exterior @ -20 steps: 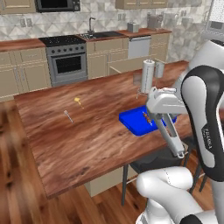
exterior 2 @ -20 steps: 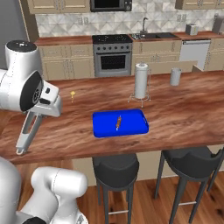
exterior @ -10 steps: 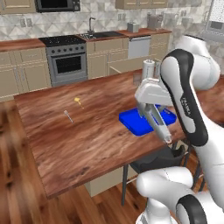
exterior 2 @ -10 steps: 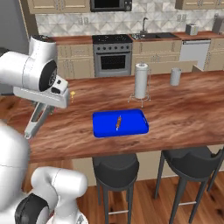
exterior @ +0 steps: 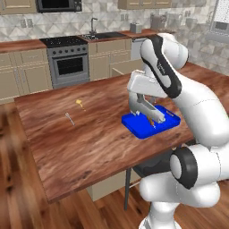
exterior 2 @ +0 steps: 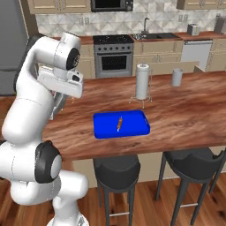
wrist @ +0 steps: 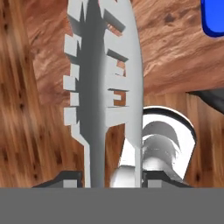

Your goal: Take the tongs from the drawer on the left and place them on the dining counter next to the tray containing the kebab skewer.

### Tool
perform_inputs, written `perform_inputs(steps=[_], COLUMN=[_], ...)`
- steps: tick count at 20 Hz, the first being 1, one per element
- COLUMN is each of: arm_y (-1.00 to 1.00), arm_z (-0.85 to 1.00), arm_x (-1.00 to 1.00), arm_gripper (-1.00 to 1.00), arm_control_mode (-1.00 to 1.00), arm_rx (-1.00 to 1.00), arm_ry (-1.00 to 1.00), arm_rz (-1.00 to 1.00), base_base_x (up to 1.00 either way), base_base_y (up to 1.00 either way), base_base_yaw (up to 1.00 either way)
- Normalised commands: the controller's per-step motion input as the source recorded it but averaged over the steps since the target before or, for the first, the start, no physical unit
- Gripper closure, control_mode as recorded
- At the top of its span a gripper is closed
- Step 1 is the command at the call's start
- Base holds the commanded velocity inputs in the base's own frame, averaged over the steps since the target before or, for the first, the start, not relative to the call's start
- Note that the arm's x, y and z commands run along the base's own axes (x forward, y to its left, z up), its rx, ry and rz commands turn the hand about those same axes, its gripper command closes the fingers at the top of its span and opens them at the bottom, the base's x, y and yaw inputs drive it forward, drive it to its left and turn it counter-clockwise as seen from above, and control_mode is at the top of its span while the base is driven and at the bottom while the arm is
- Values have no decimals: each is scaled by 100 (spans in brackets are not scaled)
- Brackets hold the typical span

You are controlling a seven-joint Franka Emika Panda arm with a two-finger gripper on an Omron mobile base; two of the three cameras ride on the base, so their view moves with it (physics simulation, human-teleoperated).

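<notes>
Tongs (wrist: 105, 87) clamped in end effector (wrist: 105, 181) — jutting straight out.

Hand view: tongs (wrist: 105, 87) run off the top edge, their lower end lost behind the grey band; only a corner of the tray (wrist: 214, 19) shows. Left base view: arm covers part of the tray (exterior: 147, 125); claw fingers visible. Tiny utensil (exterior: 70, 118) on desk (exterior: 89, 143) too small to identify.
</notes>
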Motion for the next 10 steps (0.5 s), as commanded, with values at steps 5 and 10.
perform_inputs(steps=[5,10], arm_y=[-4,1], arm_z=[-53,-43], arm_x=[44,7], arm_gripper=[100,100], arm_control_mode=[-100,-100], arm_rx=[0,0], arm_ry=[0,-7], arm_rz=[4,0], base_base_x=[0,0], base_base_y=[0,0], base_base_yaw=[0,0])
